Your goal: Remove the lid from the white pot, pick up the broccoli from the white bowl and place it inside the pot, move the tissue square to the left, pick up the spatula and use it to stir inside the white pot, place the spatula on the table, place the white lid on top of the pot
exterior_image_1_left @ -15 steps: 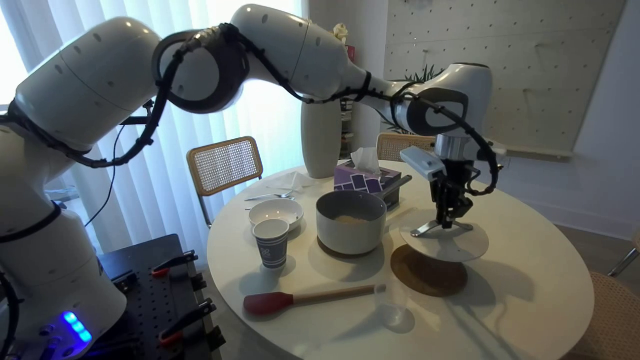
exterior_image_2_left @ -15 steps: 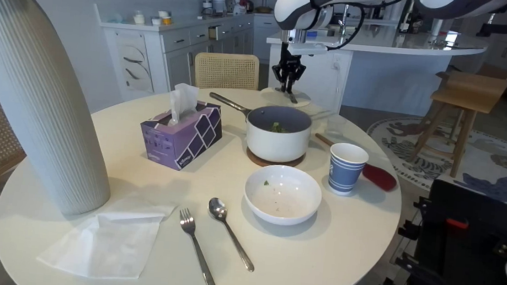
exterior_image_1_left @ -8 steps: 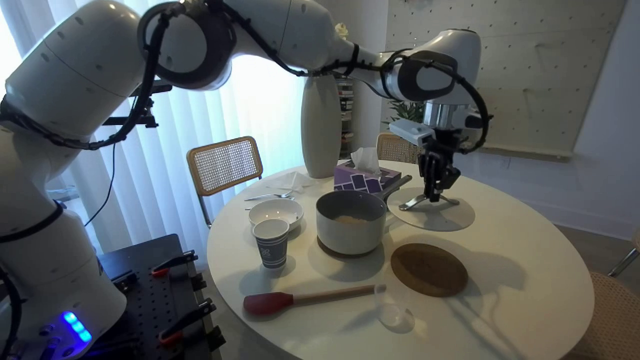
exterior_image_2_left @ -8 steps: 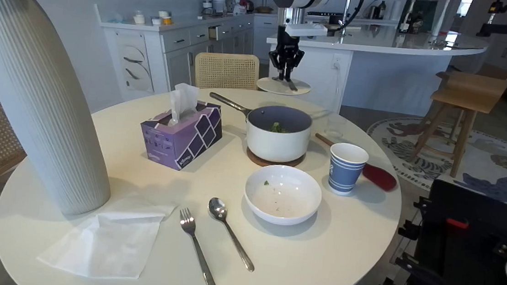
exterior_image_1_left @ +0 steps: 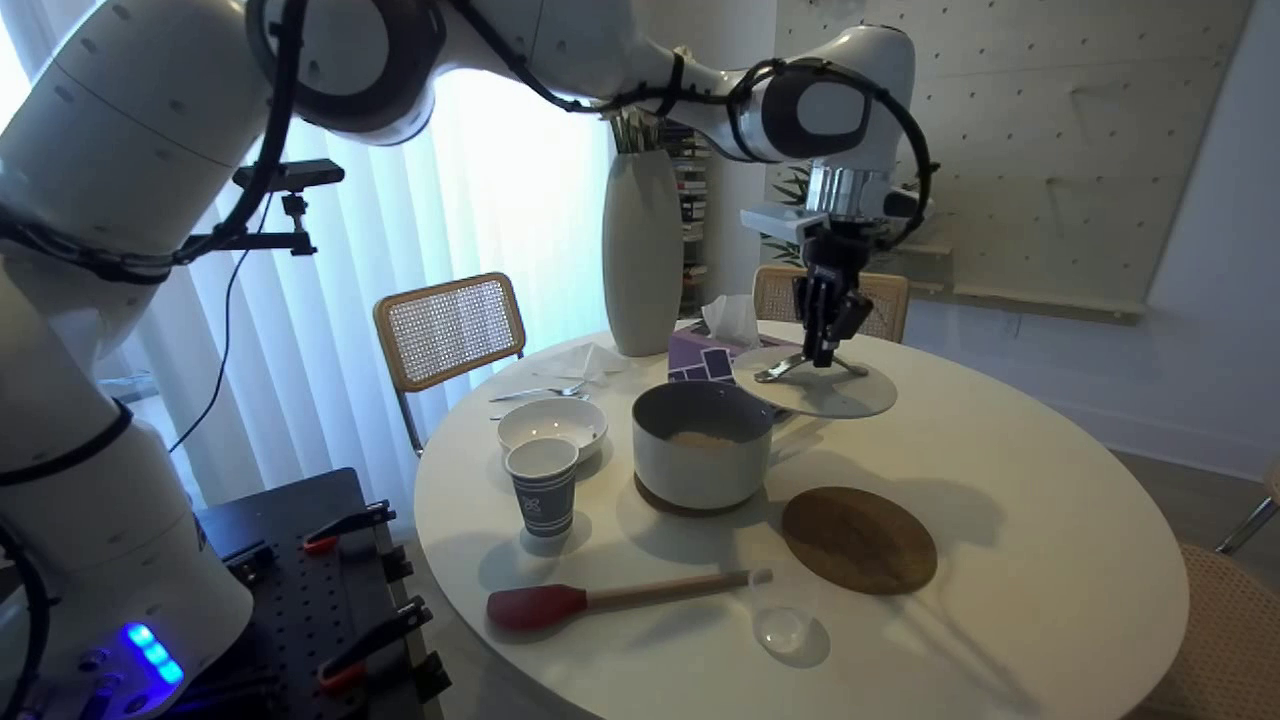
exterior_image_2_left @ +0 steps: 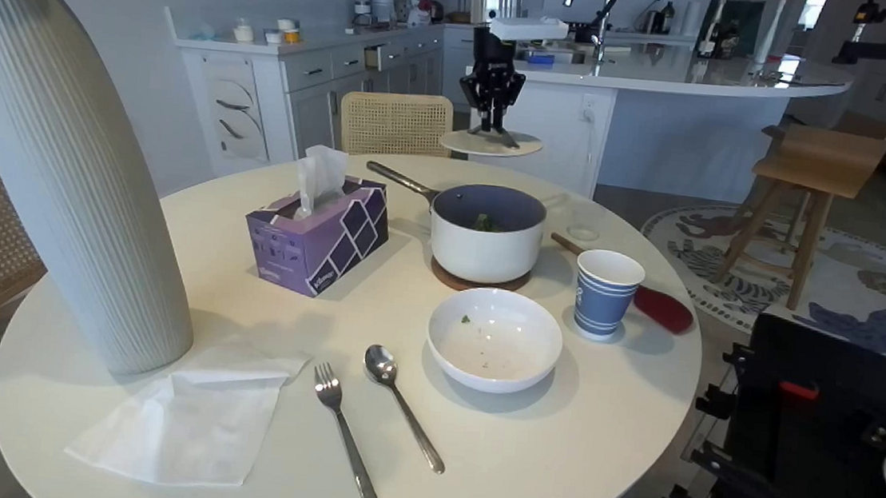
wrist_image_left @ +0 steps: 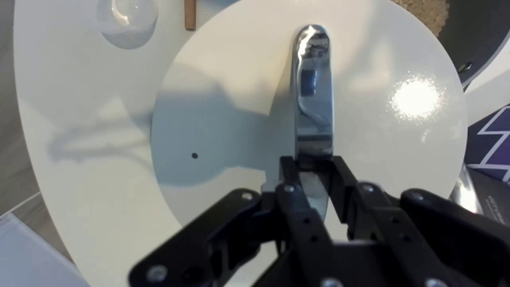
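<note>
The white lid (exterior_image_1_left: 845,398) hangs in the air, a little above the height of the white pot (exterior_image_1_left: 700,468) and off to its side. My gripper (wrist_image_left: 310,163) is shut on the lid's metal handle (wrist_image_left: 312,91), whose strip passes between the fingertips. In both exterior views the pot stands uncovered, and green broccoli (exterior_image_2_left: 484,222) shows inside it. The white bowl (exterior_image_2_left: 486,357) holds only small crumbs. On the table (exterior_image_1_left: 1040,560) lies the spatula (exterior_image_1_left: 535,607), its red head toward the robot base. A white tissue square (exterior_image_2_left: 187,419) lies flat by the vase.
A round brown board (exterior_image_1_left: 858,540) rests near the pot, with a clear glass (exterior_image_1_left: 782,628) beside the spatula's handle end. The purple tissue box (exterior_image_2_left: 323,242) stands by the pot's handle (exterior_image_2_left: 401,179). Also around are a paper cup (exterior_image_2_left: 606,295), fork (exterior_image_2_left: 346,437), spoon (exterior_image_2_left: 405,410) and tall vase (exterior_image_2_left: 73,168).
The gripper has lifted the lid from above the brown board and carried it toward the pot's handle side. The pot, bowl, spatula and other table things have stayed put.
</note>
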